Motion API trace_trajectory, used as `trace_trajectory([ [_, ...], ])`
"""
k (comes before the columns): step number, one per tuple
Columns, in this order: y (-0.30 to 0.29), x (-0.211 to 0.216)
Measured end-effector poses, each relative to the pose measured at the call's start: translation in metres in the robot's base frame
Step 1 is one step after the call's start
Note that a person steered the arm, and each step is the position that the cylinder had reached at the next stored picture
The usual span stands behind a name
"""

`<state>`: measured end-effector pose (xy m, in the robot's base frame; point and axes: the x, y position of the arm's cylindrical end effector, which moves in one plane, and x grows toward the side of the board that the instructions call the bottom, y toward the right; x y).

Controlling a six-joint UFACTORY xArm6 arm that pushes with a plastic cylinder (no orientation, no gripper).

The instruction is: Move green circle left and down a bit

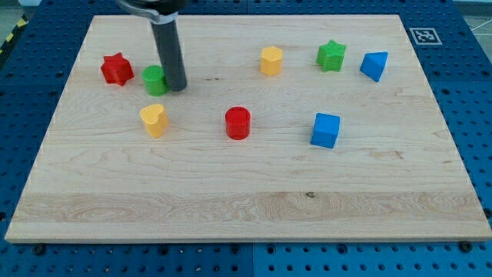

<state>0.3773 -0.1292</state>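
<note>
The green circle (154,80) sits on the wooden board (246,192) in its upper left part. My tip (176,87) stands right against the green circle's right side, touching or nearly touching it. The dark rod rises from there to the view's top. A red star (117,68) lies just left of the green circle. A yellow heart (154,119) lies just below it.
A red cylinder (238,122) lies near the middle. A yellow hexagon (270,60), a green star (331,55) and a blue triangle (374,65) line the upper right. A blue cube (326,129) lies right of centre. The board rests on a blue perforated table (477,115).
</note>
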Motion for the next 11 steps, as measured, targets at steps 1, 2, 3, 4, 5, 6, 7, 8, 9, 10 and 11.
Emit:
trace_trajectory([
  [1, -0.019, 0.0],
  [2, -0.007, 0.0],
  [3, 0.028, -0.009],
  [4, 0.028, -0.012],
  [5, 0.019, -0.02],
  [6, -0.005, -0.027],
  [7, -0.005, -0.027],
  [8, -0.023, -0.027],
  [9, -0.036, -0.027],
  [10, -0.04, -0.027],
  [11, -0.04, -0.026],
])
